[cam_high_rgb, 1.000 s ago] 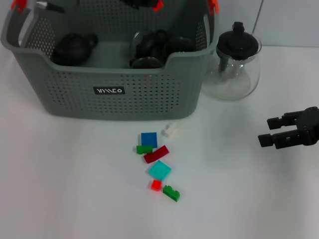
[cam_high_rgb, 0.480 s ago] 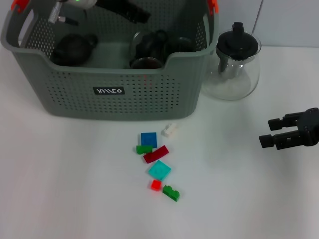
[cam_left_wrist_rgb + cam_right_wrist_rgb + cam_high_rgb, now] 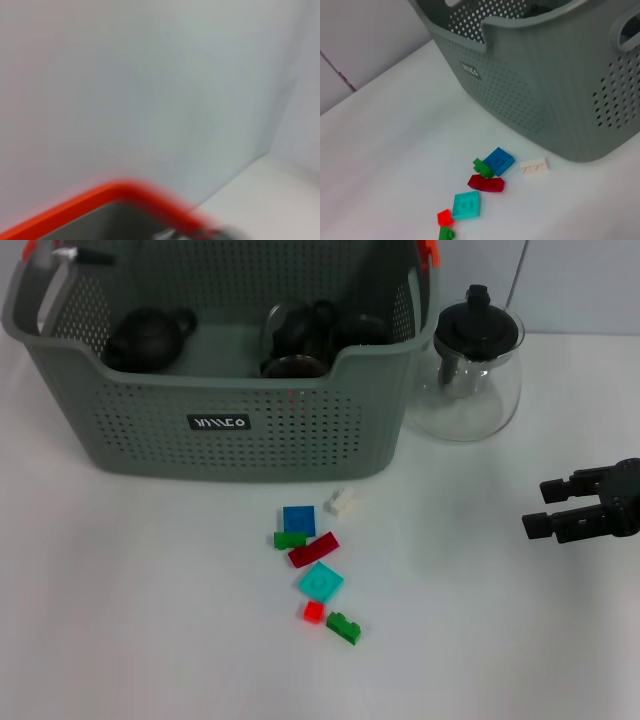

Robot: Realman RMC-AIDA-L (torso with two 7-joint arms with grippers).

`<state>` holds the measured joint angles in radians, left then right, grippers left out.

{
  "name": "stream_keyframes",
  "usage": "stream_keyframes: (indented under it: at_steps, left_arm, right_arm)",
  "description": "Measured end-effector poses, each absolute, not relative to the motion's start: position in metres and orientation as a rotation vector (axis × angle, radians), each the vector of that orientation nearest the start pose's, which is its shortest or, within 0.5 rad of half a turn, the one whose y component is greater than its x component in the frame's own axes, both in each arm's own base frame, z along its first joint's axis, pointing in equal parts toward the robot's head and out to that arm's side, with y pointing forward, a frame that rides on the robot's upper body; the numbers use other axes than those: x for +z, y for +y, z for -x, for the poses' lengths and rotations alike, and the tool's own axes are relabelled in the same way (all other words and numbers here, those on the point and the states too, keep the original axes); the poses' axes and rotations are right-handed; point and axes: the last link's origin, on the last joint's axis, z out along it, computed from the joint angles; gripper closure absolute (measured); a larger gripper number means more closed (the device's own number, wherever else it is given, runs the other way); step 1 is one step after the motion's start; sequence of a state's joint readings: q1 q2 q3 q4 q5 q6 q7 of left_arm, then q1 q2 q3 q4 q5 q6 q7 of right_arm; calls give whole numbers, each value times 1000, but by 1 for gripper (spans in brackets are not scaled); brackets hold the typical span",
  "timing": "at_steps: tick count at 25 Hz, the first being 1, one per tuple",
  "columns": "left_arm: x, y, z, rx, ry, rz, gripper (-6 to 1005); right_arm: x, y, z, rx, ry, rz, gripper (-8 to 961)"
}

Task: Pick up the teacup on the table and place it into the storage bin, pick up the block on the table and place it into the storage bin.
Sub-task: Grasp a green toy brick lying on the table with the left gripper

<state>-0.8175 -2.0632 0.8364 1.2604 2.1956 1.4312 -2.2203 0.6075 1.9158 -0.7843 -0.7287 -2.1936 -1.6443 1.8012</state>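
The grey-green storage bin (image 3: 230,440) stands at the back of the table and also shows in the upper right of the right wrist view (image 3: 535,95). Dark tea ware lies inside it, including a round cup-like piece (image 3: 293,365); I cannot tell which piece is the teacup. Small blocks lie in front of the bin: white (image 3: 341,502), blue (image 3: 298,520), dark red (image 3: 313,550), teal (image 3: 320,582), red (image 3: 314,612) and two green ones. My right gripper (image 3: 537,507) hovers open and empty far to their right. Only a small bit of the left arm (image 3: 78,255) shows above the bin's far left corner.
A glass teapot with a black lid (image 3: 468,365) stands right beside the bin, behind my right gripper. The left wrist view shows a blurred orange handle clip (image 3: 115,200) and a pale wall. White table surrounds the blocks.
The left arm, which reached over the bin, has pulled away up and to the left, almost out of the head view. The right gripper has barely shifted. The blocks have not moved.
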Motion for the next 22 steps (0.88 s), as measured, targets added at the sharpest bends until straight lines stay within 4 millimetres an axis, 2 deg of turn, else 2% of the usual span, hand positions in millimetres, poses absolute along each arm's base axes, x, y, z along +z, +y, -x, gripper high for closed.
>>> stream_keyframes:
  at_steps: [2, 3, 4, 5, 6, 9, 11, 17, 18, 22]
  left_arm:
    - [94, 404, 97, -564, -551, 2651, 421]
    - [97, 385, 98, -601, -453, 2738, 421]
    - [97, 385, 98, -601, -453, 2738, 420]
    - [97, 372, 100, -607, -387, 2796, 420]
    - [95, 354, 106, -568, -304, 2865, 420]
    - [85, 333, 117, -449, -239, 2943, 421]
    - [78, 325, 122, -361, -234, 2977, 422]
    - [32, 305, 139, 138, -213, 3096, 425]
    - [28, 304, 139, 174, -204, 3109, 426]
    - [-2, 296, 134, 376, -44, 3194, 428]
  right_arm:
    - [54, 350, -271, 280, 973, 2825, 116]
    - [54, 350, -271, 280, 973, 2825, 116]
    - [54, 350, -271, 280, 972, 2825, 116]
    - [54, 350, -271, 282, 972, 2823, 116]
    - [54, 350, -271, 283, 972, 2823, 116]
    - [55, 351, -271, 288, 971, 2818, 116]
    - [55, 351, -271, 288, 970, 2817, 116]
    - [54, 353, -268, 293, 971, 2814, 116]
    - [53, 353, -268, 294, 972, 2815, 116]
    - [51, 353, -268, 297, 970, 2815, 116]
